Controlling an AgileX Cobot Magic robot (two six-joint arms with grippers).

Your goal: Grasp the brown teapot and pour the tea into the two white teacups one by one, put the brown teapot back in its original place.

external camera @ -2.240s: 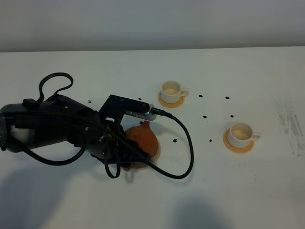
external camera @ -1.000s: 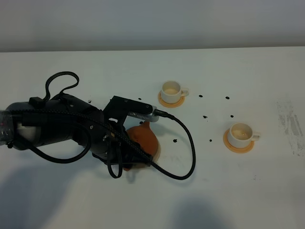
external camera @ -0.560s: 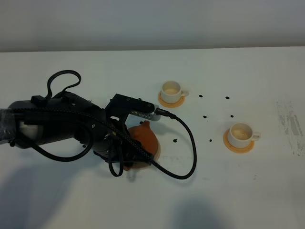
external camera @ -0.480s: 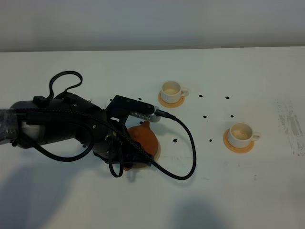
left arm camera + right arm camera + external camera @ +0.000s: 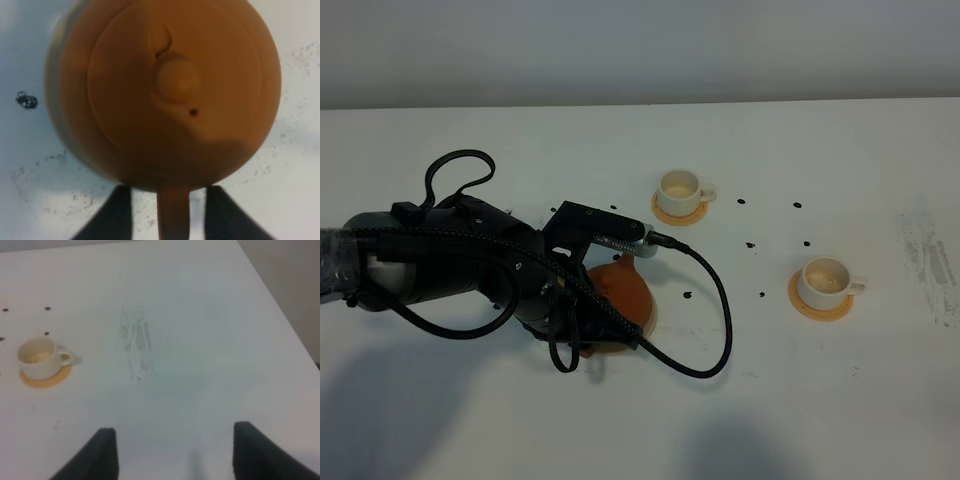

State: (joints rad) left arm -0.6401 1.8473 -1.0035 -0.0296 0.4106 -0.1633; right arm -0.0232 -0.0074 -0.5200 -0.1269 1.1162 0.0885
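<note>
Since a second ago our left arm (image 5: 470, 265) has crept slightly rightward over the brown teapot (image 5: 625, 290), which has not moved. It sits on the tabletop (image 5: 840, 400), left of centre. Its long axis runs from the spout (image 5: 625, 262), toward the far edge, to the handle (image 5: 172, 215), toward the near edge. The left gripper (image 5: 169, 190) straddles that handle, spread, with gaps either side. The right gripper (image 5: 172, 435) hangs spread, empty.

The left arm (image 5: 460, 265) is hiding the brown teapot's (image 5: 625, 290) handle side; up close, the handle (image 5: 173, 215) is blurring (and running off the picture's edge).
</note>
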